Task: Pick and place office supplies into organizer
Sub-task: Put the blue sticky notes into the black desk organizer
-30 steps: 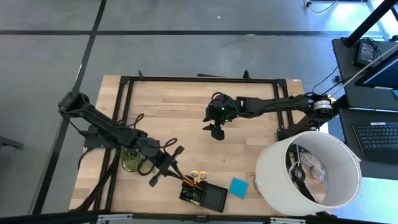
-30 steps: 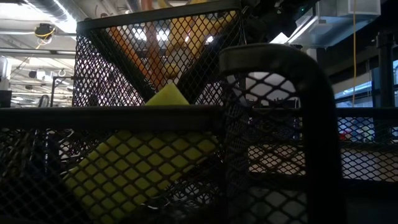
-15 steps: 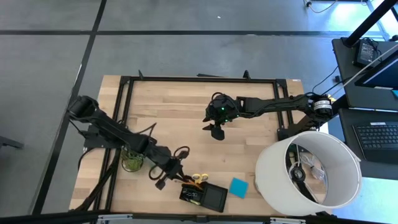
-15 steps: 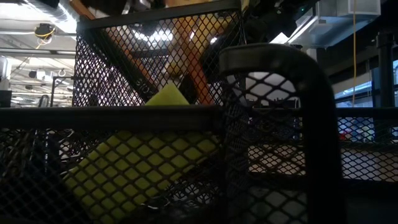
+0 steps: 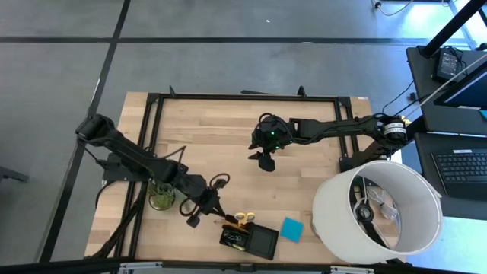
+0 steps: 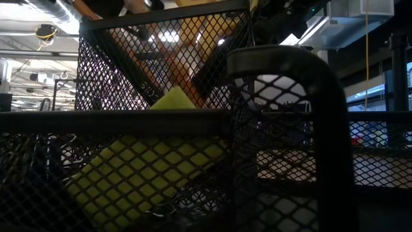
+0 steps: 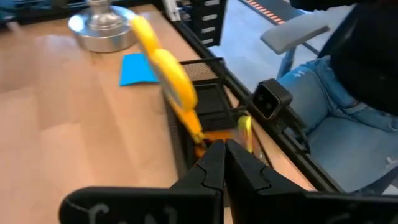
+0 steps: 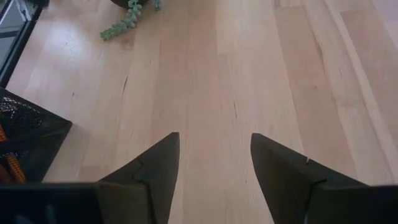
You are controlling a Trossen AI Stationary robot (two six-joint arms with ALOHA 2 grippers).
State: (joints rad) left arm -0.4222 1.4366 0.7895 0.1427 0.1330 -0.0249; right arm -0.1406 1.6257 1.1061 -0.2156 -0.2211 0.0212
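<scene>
The organizer (image 5: 251,240), one low black mesh tray, lies at the lower middle of the high view near the table's (image 5: 228,129) front edge, its long axis running left to right with a slight tilt. Its left compartments hold supplies; the right compartment looks dark and I cannot tell what is in it. In the low view its mesh walls fill the frame, with one yellow block (image 6: 148,171) leaning tilted inside.

One pair of scissors (image 5: 242,218) stands in the tray's upper left corner, yellow handles up. In the left wrist view the handles (image 7: 168,71) angle toward the upper left of the frame, blades down in the tray, beside an orange pencil (image 7: 211,134).

One blue note pad (image 5: 291,228) lies flat just right of the tray, apart from it.

The left gripper (image 5: 207,209) sits just left of the tray, its fingers pressed together with nothing between them; the scissors stand just ahead of the tips, whether touching I cannot tell.

The right gripper (image 5: 266,160) hovers at the upper middle of the high view, well apart from the tray, jaws part open and empty.
</scene>
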